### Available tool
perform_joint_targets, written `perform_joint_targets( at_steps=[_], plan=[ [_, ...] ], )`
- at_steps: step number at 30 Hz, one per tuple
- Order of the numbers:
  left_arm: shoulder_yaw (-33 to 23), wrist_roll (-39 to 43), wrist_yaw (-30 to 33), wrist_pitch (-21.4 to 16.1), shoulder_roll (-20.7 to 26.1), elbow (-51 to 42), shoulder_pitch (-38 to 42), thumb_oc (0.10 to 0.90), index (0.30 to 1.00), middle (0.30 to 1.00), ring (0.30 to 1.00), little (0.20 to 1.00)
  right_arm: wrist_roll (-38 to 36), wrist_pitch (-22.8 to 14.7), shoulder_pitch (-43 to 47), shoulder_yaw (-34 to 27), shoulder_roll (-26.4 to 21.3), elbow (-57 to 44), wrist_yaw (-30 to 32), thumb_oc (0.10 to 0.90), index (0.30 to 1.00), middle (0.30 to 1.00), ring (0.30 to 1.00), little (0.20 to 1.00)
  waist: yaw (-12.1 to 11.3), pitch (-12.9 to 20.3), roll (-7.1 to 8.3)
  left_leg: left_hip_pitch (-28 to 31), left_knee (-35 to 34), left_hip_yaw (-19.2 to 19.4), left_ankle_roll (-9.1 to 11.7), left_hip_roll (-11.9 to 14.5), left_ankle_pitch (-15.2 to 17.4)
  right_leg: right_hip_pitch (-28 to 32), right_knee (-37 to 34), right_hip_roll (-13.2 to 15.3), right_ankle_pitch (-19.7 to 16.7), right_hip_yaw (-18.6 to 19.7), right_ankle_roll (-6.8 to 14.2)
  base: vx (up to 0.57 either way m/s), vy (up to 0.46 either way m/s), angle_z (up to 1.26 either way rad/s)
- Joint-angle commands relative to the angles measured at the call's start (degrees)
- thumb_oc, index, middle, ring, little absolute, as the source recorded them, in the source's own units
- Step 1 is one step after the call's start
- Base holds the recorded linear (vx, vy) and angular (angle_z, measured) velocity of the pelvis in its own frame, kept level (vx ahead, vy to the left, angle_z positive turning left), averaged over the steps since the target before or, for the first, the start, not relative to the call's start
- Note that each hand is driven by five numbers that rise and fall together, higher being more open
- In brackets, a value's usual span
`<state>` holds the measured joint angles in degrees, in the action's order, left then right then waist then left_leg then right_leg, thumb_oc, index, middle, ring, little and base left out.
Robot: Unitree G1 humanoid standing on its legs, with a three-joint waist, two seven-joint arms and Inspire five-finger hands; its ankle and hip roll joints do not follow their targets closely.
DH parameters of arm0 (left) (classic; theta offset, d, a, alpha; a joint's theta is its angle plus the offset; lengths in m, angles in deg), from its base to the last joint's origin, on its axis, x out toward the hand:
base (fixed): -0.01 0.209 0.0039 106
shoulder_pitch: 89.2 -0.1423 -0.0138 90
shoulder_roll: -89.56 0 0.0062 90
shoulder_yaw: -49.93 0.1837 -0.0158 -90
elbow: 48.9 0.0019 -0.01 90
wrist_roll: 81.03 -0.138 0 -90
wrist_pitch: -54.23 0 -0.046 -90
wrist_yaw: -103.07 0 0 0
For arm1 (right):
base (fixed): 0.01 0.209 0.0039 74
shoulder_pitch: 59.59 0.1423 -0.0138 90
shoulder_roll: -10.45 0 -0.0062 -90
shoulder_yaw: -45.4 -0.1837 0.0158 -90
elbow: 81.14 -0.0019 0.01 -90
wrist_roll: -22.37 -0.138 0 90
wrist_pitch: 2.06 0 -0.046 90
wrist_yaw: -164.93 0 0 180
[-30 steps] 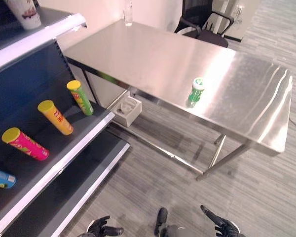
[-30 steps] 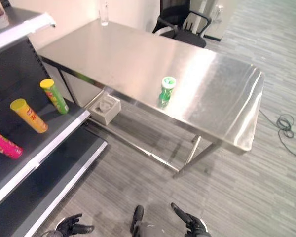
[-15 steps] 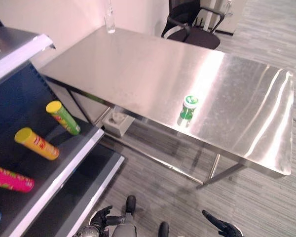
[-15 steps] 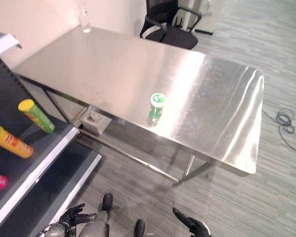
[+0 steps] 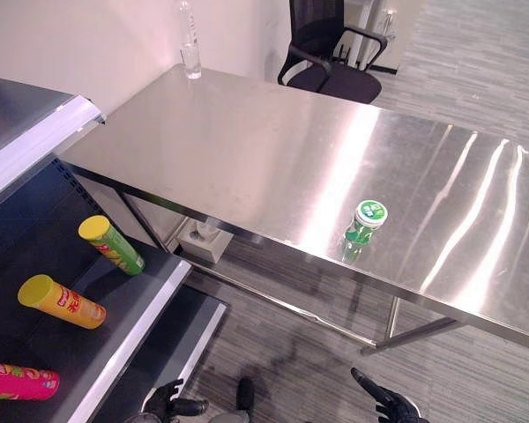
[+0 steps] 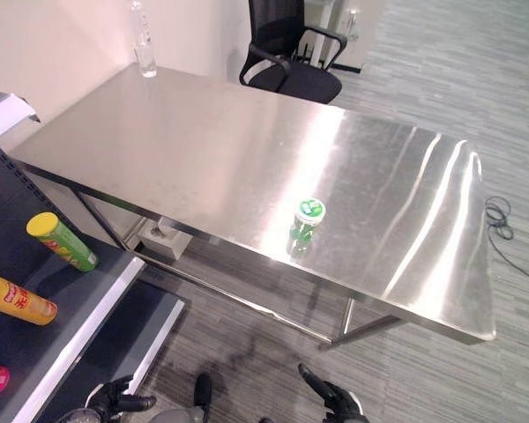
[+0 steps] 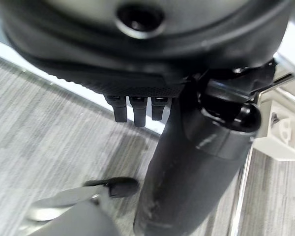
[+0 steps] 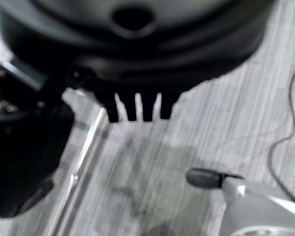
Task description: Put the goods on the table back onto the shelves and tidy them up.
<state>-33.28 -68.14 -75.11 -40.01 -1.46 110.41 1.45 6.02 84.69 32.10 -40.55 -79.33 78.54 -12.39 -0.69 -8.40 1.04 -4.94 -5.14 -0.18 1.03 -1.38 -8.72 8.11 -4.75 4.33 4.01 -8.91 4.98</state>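
Left eye view: can [image 5: 363, 231] upright near table [image 5: 247, 141] edge; both hands [image 5: 169, 405] [image 5: 383, 407] low, relaxed-open, empty; a clumsy reach could topple it

a steel table [image 5: 247, 141] bears a green can [image 5: 361, 231] near its front edge and a clear bottle [image 5: 189, 57] at its far left corner. on the left, the dark shelf [image 5: 132, 313] holds green [image 5: 112, 246], yellow [image 5: 62, 302] and pink [image 5: 18, 381] tubes standing upright.

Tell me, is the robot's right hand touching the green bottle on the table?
Apart. The left eye view shows the right hand hanging low over the floor, while the green bottle stands up on the table.
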Motion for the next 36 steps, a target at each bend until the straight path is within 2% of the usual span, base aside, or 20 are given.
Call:
perform_joint_targets(
  at_steps=[1, 2, 5, 6, 7, 8, 9, 10, 13, 14, 18, 19, 20, 21, 26, 29, 31, 33, 36],
  plan=[
    [-1.16, 0.67, 1.51, -1.17, 2.01, 1.08, 3.15, 0.800, 0.900, 0.900, 0.900, 0.900, -3.66, -1.54, -0.36, -6.16, -5.30, 0.18, 3.12, 0.800, 0.900, 0.900, 0.900, 0.900, 1.05, -1.10, 0.24, -0.24, 6.28, 2.66, 1.37, 2.45, 9.57, -12.29, 14.98, 7.03, -2.00, 0.73, 8.27, -0.01, 0.264, -0.59],
    [-1.70, 0.30, 1.52, -1.68, 3.41, 1.39, 3.82, 0.800, 0.900, 0.900, 0.900, 0.900, -7.77, -2.62, -1.93, -14.27, -9.68, 1.45, 5.40, 0.800, 0.900, 0.900, 0.900, 0.900, 3.11, -1.54, 0.49, 1.59, 6.50, 4.69, 1.47, 2.90, 10.85, -14.39, 11.07, 7.20, -4.77, -0.73, 8.05, 0.00, 0.129, -1.00],
    [-2.69, -0.66, 0.73, -1.98, 4.11, 1.36, 3.32, 0.800, 0.900, 0.900, 0.900, 0.900, -9.81, -3.48, -4.53, -19.79, -14.82, -1.97, 4.53, 0.800, 0.900, 0.900, 0.900, 0.900, 4.23, -0.17, 1.11, 2.21, 5.21, 5.45, 1.98, 3.67, 10.52, -13.73, 7.10, 6.21, -5.91, 0.15, 8.58, 0.07, -0.047, -0.97],
    [-2.63, -0.67, 0.72, -1.98, 4.06, 1.36, 3.30, 0.800, 0.900, 0.900, 0.900, 0.900, -9.81, -3.46, -4.63, -19.86, -14.86, -2.02, 4.50, 0.800, 0.900, 0.900, 0.900, 0.900, 4.17, -0.16, 1.04, 2.31, 5.10, 5.46, 2.00, 3.70, 10.48, -13.62, 6.95, 6.16, -5.98, 0.13, 8.57, 0.10, -0.058, -0.22],
    [-2.46, -1.88, -0.10, -1.82, 4.01, 1.63, 2.86, 0.800, 0.900, 0.900, 0.900, 0.900, -12.35, -4.68, -5.81, -23.52, -18.77, -5.44, 3.34, 0.800, 0.900, 0.900, 0.900, 0.900, 4.69, 0.67, 1.43, 2.76, 4.49, 5.77, 2.33, 3.99, 10.54, -12.58, 5.34, 5.93, -6.08, -0.17, 8.70, 0.06, -0.036, -0.13],
    [-2.45, -1.88, -0.10, -1.82, 4.00, 1.63, 2.86, 0.800, 0.900, 0.900, 0.900, 0.900, -12.35, -4.68, -5.82, -23.53, -18.77, -5.45, 3.34, 0.800, 0.900, 0.900, 0.900, 0.900, 4.67, 0.66, 1.42, 2.78, 4.48, 5.77, 2.33, 3.99, 10.54, -12.55, 5.32, 5.92, -6.09, -0.18, 8.70, 0.08, -0.053, -0.07],
    [-2.48, -2.04, -0.46, -1.78, 3.88, 1.52, 2.73, 0.800, 0.900, 0.900, 0.900, 0.900, -14.70, -5.55, -6.57, -25.34, -19.75, -8.41, 2.43, 0.800, 0.900, 0.900, 0.900, 0.900, 4.94, 0.96, 1.72, 2.93, 4.32, 5.79, 2.43, 4.02, 10.57, -12.06, 4.80, 5.80, -6.01, -0.19, 8.75, 0.08, -0.052, 0.00],
    [-2.53, -3.47, -1.47, -1.54, 3.21, 1.97, 2.14, 0.800, 0.900, 0.900, 0.900, 0.900, -17.84, -7.21, -7.96, -28.72, -21.89, -15.59, 1.11, 0.800, 0.900, 0.900, 0.900, 0.900, 5.32, 1.70, 1.96, 3.67, 3.89, 6.12, 2.80, 4.28, 10.65, -10.63, 3.52, 5.71, -5.82, -0.74, 9.02, 0.11, -0.063, -0.05],
    [-2.49, -4.92, -2.34, -1.37, 2.24, 1.71, 1.29, 0.800, 0.900, 0.900, 0.900, 0.900, -19.28, -9.30, -9.69, -32.52, -23.30, -23.89, 1.38, 0.800, 0.900, 0.900, 0.900, 0.900, 5.62, 2.47, 1.89, 4.82, 3.09, 6.40, 3.06, 4.53, 10.82, -9.22, 2.44, 5.58, -5.71, -1.10, 9.26, 0.08, -0.034, -0.10],
    [-2.28, -6.11, -2.59, -1.45, 1.47, 1.63, 0.53, 0.800, 0.900, 0.900, 0.900, 0.900, -19.74, -11.83, -9.68, -34.86, -24.57, -32.62, 2.08, 0.800, 0.900, 0.900, 0.900, 0.900, 5.70, 3.08, 1.69, 5.56, 2.68, 6.39, 3.22, 4.62, 10.95, -8.37, 1.97, 5.52, -5.47, -1.33, 9.32, 0.11, -0.040, -0.20],
    [-1.35, -6.96, -3.24, -1.91, 0.81, -0.58, -0.41, 0.800, 0.900, 0.900, 0.900, 0.900, -19.04, -16.23, -5.17, -34.02, -28.90, -51.49, 1.59, 0.800, 0.900, 0.900, 0.900, 0.900, 4.90, 3.82, 1.42, 6.22, 2.47, 6.25, 3.49, 4.76, 10.81, -7.22, 1.38, 5.56, -5.27, -1.41, 9.15, 0.03, -0.014, -0.06],
    [-1.36, -6.96, -3.24, -1.90, 0.81, -0.58, -0.43, 0.800, 0.900, 0.900, 0.900, 0.900, -19.00, -16.20, -5.19, -34.00, -28.87, -51.54, 1.62, 0.800, 0.900, 0.900, 0.900, 0.900, 4.93, 3.99, 1.36, 6.37, 2.32, 6.20, 3.53, 4.82, 11.12, -7.08, 1.27, 5.49, -5.01, -1.43, 9.23, 0.03, -0.010, 0.06],
    [-1.05, -6.92, -3.92, -2.22, 1.01, -1.63, -0.97, 0.800, 0.900, 0.900, 0.900, 0.900, -20.92, -17.33, -2.70, -32.93, -30.47, -59.33, -0.45, 0.800, 0.900, 0.900, 0.900, 0.900, 4.30, 4.48, 1.29, 6.72, 2.23, 6.19, 3.64, 4.88, 11.14, -6.48, 1.00, 5.50, -4.89, -1.67, 9.20, 0.06, -0.012, 0.13],
    [-0.96, -6.77, -4.23, -2.34, 1.21, -2.48, -1.35, 0.800, 0.900, 0.900, 0.900, 0.900, -22.49, -17.33, -1.90, -32.40, -30.83, -62.96, -2.21, 0.800, 0.900, 0.900, 0.900, 0.900, 3.89, 4.70, 1.27, 6.90, 2.12, 6.09, 3.71, 5.00, 11.14, -6.13, 0.84, 5.50, -4.78, -1.96, 9.16, 0.03, -0.013, 0.10],
    [-0.98, -6.77, -4.24, -2.29, 1.24, -2.57, -1.44, 0.800, 0.900, 0.900, 0.900, 0.900, -22.52, -17.21, -2.02, -32.46, -30.75, -63.15, -2.23, 0.800, 0.900, 0.900, 0.900, 0.900, 3.96, 4.66, 1.28, 7.00, 2.09, 6.03, 3.73, 5.01, 11.15, -6.00, 0.79, 5.48, -4.77, -2.03, 9.16, 0.00, -0.001, 0.21],
    [-0.74, -6.64, -5.15, -2.63, 1.52, -3.57, -2.67, 0.800, 0.900, 0.900, 0.900, 0.900, -25.93, -16.39, 2.59, -27.21, -33.71, -71.14, -7.01, 0.800, 0.900, 0.900, 0.900, 0.900, 2.47, 5.69, 1.41, 7.50, 1.79, 5.96, 3.99, 5.14, 10.99, -5.14, 0.47, 5.57, -4.74, -2.45, 9.00, 0.03, 0.002, -0.04],
    [-1.04, -6.79, -5.25, -2.72, 1.20, -3.41, -4.11, 0.800, 0.900, 0.900, 0.900, 0.900, -27.21, -14.91, 6.09, -21.48, -34.93, -76.91, -10.80, 0.800, 0.900, 0.900, 0.900, 0.900, 0.93, 6.42, 1.55, 8.00, 1.57, 5.86, 4.11, 5.35, 10.92, -4.45, 0.16, 5.66, -4.65, -2.96, 8.84, 0.03, -0.003, -0.09],
    [-1.75, -7.09, -5.32, -2.65, 0.91, -2.80, -4.81, 0.800, 0.900, 0.900, 0.900, 0.900, -23.98, -12.02, 8.28, -13.92, -36.10, -77.38, -13.33, 0.800, 0.900, 0.900, 0.900, 0.900, -0.35, 6.67, 1.67, 7.87, 1.47, 5.63, 4.12, 5.25, 10.68, -4.12, 0.00, 5.89, -4.52, -3.61, 8.72, -0.01, 0.001, 0.04],
    [-2.16, -7.24, -5.27, -2.63, 0.86, -2.42, -5.09, 0.800, 0.900, 0.900, 0.900, 0.900, -22.47, -10.87, 8.91, -10.63, -36.16, -76.25, -14.60, 0.800, 0.900, 0.900, 0.900, 0.900, -0.72, 6.68, 1.70, 7.73, 1.45, 5.44, 4.08, 5.14, 10.55, -4.07, 0.08, 6.02, -4.55, -3.87, 8.58, -0.01, 0.001, 0.12]
  ],
)
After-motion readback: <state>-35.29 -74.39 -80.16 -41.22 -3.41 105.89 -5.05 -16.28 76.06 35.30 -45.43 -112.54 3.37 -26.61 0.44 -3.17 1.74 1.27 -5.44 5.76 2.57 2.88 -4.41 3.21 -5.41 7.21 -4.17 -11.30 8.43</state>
